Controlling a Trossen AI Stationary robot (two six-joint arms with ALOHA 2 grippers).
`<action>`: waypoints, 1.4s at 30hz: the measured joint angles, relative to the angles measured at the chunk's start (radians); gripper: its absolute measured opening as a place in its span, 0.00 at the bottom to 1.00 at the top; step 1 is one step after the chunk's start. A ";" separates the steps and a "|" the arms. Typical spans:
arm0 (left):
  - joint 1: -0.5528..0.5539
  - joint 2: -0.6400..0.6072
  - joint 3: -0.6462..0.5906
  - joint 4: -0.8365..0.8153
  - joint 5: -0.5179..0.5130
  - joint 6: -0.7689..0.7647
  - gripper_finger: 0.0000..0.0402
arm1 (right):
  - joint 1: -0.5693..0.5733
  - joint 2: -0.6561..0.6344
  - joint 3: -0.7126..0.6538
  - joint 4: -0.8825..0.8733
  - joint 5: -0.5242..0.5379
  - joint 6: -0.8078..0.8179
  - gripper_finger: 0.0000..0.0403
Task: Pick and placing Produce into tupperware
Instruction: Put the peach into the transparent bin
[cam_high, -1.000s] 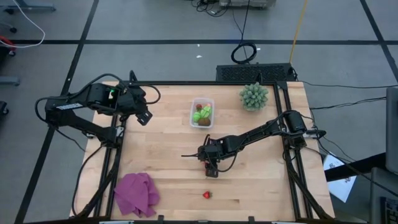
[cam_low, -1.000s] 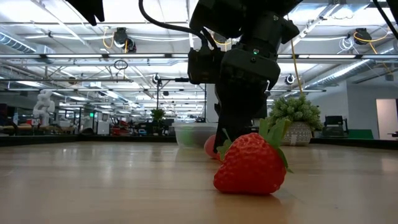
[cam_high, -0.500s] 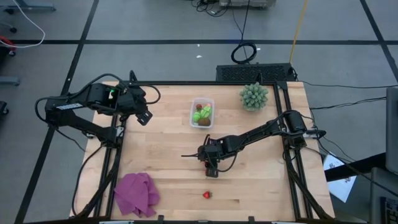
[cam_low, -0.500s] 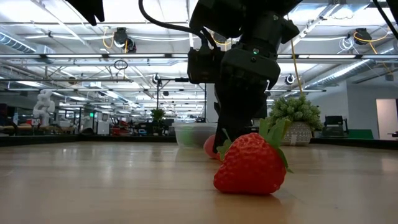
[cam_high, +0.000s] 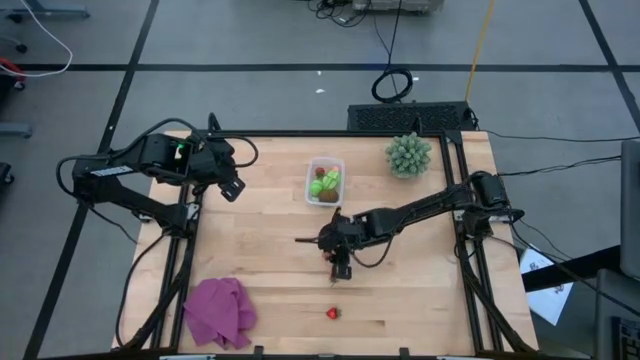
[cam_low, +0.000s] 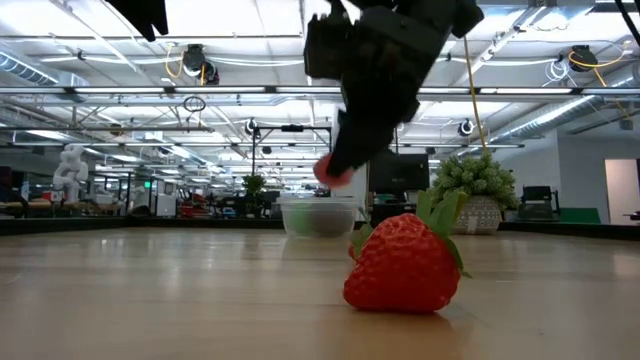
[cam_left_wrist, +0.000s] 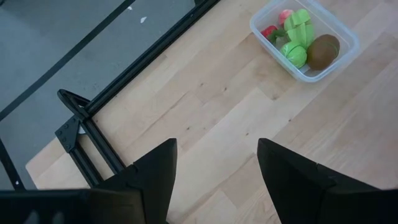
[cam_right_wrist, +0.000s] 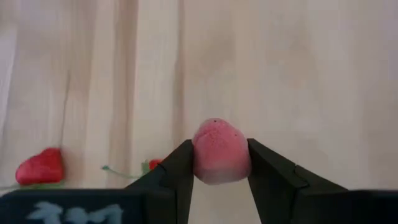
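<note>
Right gripper (cam_right_wrist: 219, 163) sits mid-frame in the high view, lifted clear of the light wooden table (cam_high: 270, 250), fingers clamped on a small round pink toy piece (cam_right_wrist: 220, 151). In the low view that held piece (cam_low: 333, 170) hangs above the tabletop, up near the centre of the frame. Right arm reaches in from the right edge of the table.

Small clear plastic rectangular tupperware (cam_high: 324, 181) stands in the upper centre of the high view, just above the right gripper's spot. Inside it: two light green toy pieces (cam_left_wrist: 297, 36), a brown oval kiwi-like piece (cam_left_wrist: 323, 51), small red bits (cam_left_wrist: 271, 31) at one end.

A small red toy strawberry with green leaves (cam_high: 333, 313) lies on the table at lower centre of the high view, well apart from the tupperware; it fills the foreground in the low view (cam_low: 404, 262).

Left gripper (cam_high: 232, 187) hovers at upper left of the table, fingers apart, holding nothing.

Crumpled purple cloth (cam_high: 219, 311) at lower left. Spiky pale-green plant (cam_high: 409, 154) at upper right, near the table corner.
</note>
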 joint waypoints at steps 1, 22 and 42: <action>0.000 0.000 0.000 0.000 0.000 0.000 0.57 | -0.006 -0.014 0.000 0.001 0.016 -0.010 0.30; 0.000 0.000 0.000 0.004 0.000 0.015 0.57 | -0.404 -0.117 0.001 0.209 0.076 -0.280 0.30; 0.000 0.000 0.000 0.004 0.000 0.019 0.57 | -0.499 0.033 0.000 0.146 0.077 -0.302 0.30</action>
